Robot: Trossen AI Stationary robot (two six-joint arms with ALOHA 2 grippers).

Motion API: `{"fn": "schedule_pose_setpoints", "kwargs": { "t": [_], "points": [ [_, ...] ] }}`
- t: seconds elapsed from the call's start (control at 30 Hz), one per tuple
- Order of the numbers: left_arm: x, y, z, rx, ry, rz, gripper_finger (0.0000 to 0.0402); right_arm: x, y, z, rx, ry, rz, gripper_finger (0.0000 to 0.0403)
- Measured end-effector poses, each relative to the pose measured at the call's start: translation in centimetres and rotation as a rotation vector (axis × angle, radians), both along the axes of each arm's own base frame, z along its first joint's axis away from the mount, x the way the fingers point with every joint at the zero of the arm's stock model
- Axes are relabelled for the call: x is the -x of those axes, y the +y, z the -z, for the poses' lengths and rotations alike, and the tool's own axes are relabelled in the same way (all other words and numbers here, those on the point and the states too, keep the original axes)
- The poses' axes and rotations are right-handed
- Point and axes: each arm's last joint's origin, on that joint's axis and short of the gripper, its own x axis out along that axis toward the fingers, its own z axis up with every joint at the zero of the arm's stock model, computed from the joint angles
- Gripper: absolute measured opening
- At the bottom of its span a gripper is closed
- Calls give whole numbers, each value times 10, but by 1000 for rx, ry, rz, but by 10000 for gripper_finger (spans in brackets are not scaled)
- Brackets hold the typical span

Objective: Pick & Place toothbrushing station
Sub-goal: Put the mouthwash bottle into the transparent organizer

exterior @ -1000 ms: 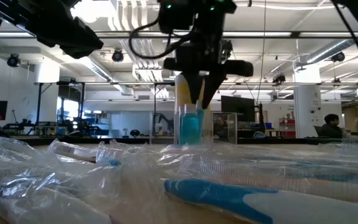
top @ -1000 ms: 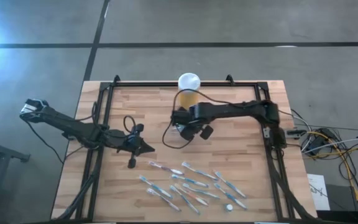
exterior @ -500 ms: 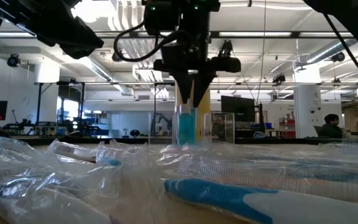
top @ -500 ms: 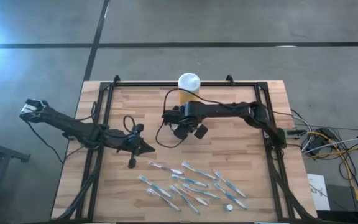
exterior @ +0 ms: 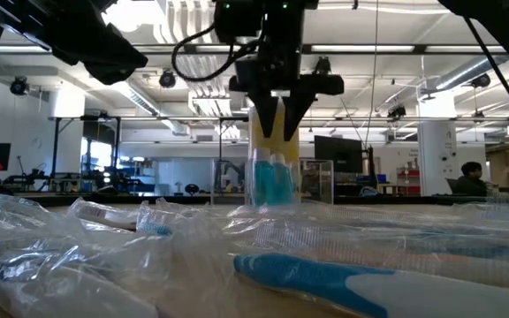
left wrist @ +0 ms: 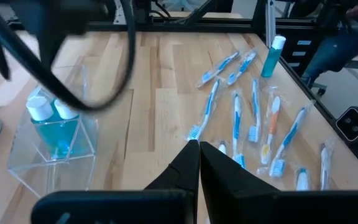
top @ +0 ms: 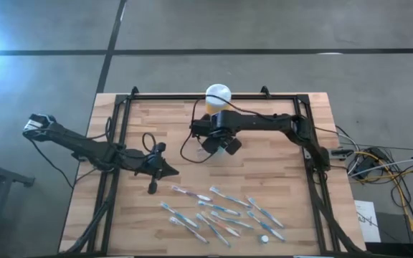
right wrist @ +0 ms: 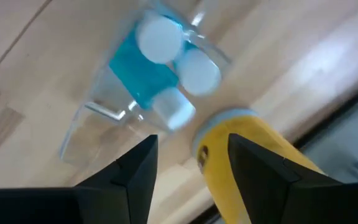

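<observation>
The see-through holder (right wrist: 114,106) stands on the wooden table with three blue, white-capped tubes (right wrist: 160,37) upright in it. It also shows in the low view (exterior: 274,181) and the left wrist view (left wrist: 55,140). My right gripper (exterior: 278,128) hangs open just above the holder, fingers pointing down, and touches nothing; in the high view (top: 217,141) it covers the holder. My left gripper (top: 172,170) is shut and empty over the table's left middle. Several wrapped toothbrushes (top: 221,211) lie flat near the front edge.
A tall yellow jar (top: 218,94) with a white lid stands right behind the holder, close to my right gripper. A small blue tube (left wrist: 272,56) stands by the toothbrushes. A black frame (top: 124,122) runs around the table. Bare wood lies between the holder and the toothbrushes.
My right gripper has gone a little toward the table's left edge, then back and toward the far edge, turning about its wrist. In the low view its fingertips stand farther apart and a little higher than before: it has opened above the holder. The holder has stayed in place.
</observation>
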Motion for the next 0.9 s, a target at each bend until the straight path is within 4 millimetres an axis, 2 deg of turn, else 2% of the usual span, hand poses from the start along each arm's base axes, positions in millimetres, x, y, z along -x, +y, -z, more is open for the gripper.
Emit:
{"fn": "schedule_pose_setpoints", "kwargs": {
  "t": [0.2,0.43,0.57,0.7,0.9],
  "points": [
    [0,0,-1,13,-4,-4,16,22,2,-53,-39,-169,52,184],
    [0,0,-2,56,-15,-17,16,66,11,-130,-290,-524,120,174],
    [0,0,-2,87,-13,-28,16,93,17,-159,-440,-714,185,166],
    [0,0,-2,106,-12,-40,16,127,23,-168,-567,-852,257,153],
    [0,0,-2,132,-9,-54,16,170,32,-141,-687,-998,351,124]
  ]
}}
